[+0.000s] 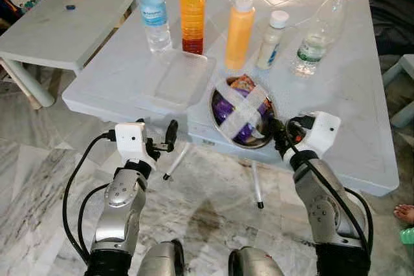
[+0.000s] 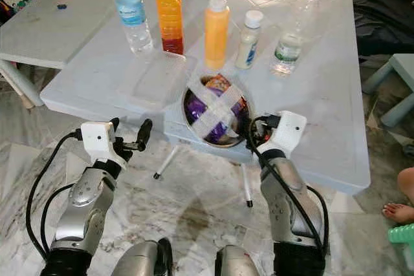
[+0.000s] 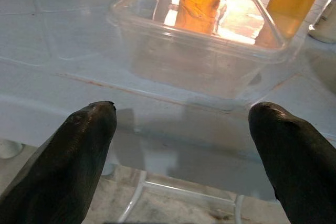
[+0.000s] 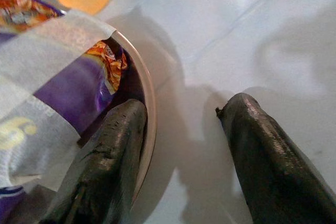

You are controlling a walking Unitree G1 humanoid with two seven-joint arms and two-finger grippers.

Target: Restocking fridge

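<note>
**Right tool straddles the bowl rim at the bench edge**

A pale plastic bench [image 1: 362, 127] stands on a marbled floor [image 1: 39, 185], with a smaller low table [image 1: 39, 37] off to the robot's left.

The right tool [image 4: 178, 145] is spread wide and holds nothing: one finger sits inside the rim of the steel bowl [image 1: 223, 130], the other outside on the bench, so the rim runs between them. The bowl sits at the near edge, packed with purple snack packets [image 4: 68, 90] under crossed strips of white tape [image 1: 242, 109]. The left tool [image 3: 181, 145] is also wide open and empty, just short of the bench edge, facing a clear lidded container [image 1: 176, 79] straight ahead of it.

Beyond, in a row across the bench: a water bottle [image 1: 152, 12], an amber drink bottle [image 1: 192, 14], an orange juice bottle [image 1: 239, 33], a small white bottle [image 1: 272, 40] and a near-empty clear bottle [image 1: 318, 30].

The right arm is clearly the nearer to the bowl; closing on the rim looks the likely next move.
</note>
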